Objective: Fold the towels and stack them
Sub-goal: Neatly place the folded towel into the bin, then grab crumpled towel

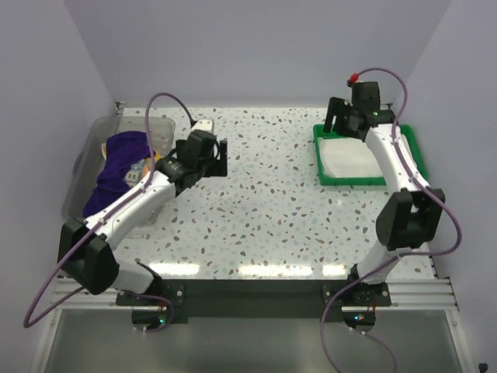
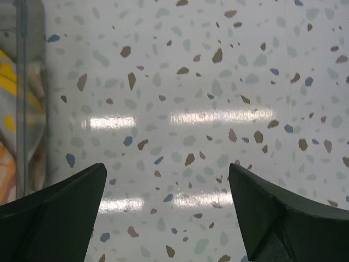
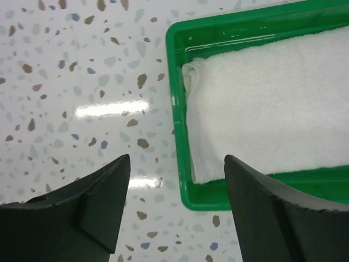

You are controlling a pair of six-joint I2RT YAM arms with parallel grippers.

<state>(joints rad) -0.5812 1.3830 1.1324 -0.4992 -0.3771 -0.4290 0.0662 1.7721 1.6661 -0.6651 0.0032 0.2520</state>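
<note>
Directly ahead of the right gripper (image 3: 177, 164) sits the corner of a green tray (image 3: 177, 82). Its two dark fingers (image 3: 92, 207) stand well apart with nothing between them. Only speckled tabletop, the tray's rim and the edge of the towel in it show through the gap. One finger hangs over bare table, the other over the tray's edge. A white towel (image 3: 272, 103) lies folded and flat inside the tray, ahead of the jaws and off to the right side of the wrist view. The layers of its fold show along the edge nearest the gap. The gripper does not touch it.

From above, the right gripper (image 1: 342, 116) hovers at the far left corner of the tray (image 1: 320, 151), with the white towel (image 1: 351, 159) just beside it.

The left gripper (image 2: 167, 174) is spread wide and holds nothing, and the table (image 2: 185, 82) fills the space between its fingers (image 2: 60, 213). Off to the left of these jaws stands the wall of a clear bin (image 2: 22, 82). Through it shows a printed towel (image 2: 8, 109), pale with yellow and orange patches.

In the overhead view the left gripper (image 1: 221, 158) hangs over the table (image 1: 264, 202), near the bin (image 1: 89, 151) but apart from it. A purple towel (image 1: 116, 167) lies bunched in the bin behind the jaws, and the printed towel (image 1: 140, 167) sits beside it.
</note>
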